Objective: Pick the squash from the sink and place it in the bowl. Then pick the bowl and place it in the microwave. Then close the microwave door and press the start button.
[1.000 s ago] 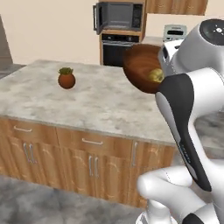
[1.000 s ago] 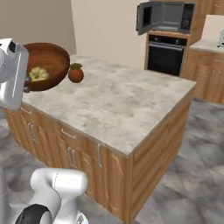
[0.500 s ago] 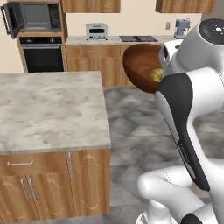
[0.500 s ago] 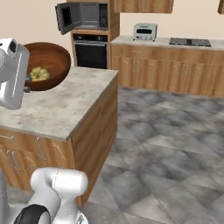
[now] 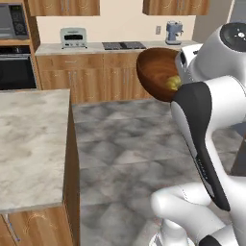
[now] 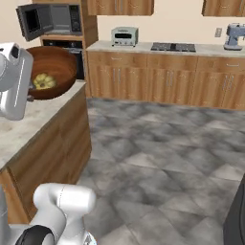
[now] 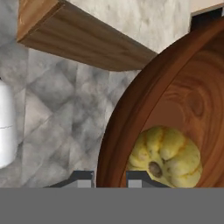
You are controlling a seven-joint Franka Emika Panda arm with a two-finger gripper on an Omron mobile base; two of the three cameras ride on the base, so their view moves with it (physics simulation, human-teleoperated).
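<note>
While the end effector [image 7: 110,178] is clamped on the bowl's rim, one finger sits outside the wall and the other inside it, as the hand view shows at 6 o'clock. The bowl [image 5: 156,72] is carried in the air, tipped so its opening faces partly sideways; in the right base view the bowl [image 6: 52,67] hangs just beside the white wrist, in front of the far end of the island tabletop [image 6: 28,119]. The squash [image 7: 168,155] lies inside the bowl against its lower wall, just past the inner finger at about 1 o'clock from the end effector. It shows in the left base view as a yellow patch [image 5: 172,83] at the bowl's 4 o'clock, and in the right base view [image 6: 43,80] at the bowl's 8 o'clock.

Arm pose: upper links fold high, a white forearm with a dark joint band running down toward the base at 5 o'clock in the left base view; the wrist is raised to about tabletop height or above.

Materials: bowl is dark reddish-brown glossy wood with visible grain rings, wide and shallow. Squash is pale yellow, lobed, with a small brown stem scar. Tabletop is mottled grey-beige stone over wood-grain cabinet sides. Floor [image 6: 162,143] is grey diamond-pattern tile.

The microwave [image 6: 50,20] sits at 11 o'clock in the right base view, built in above a black wall oven, its door swung open. A pale toaster oven [image 6: 124,36] stands on the far counter.
</note>
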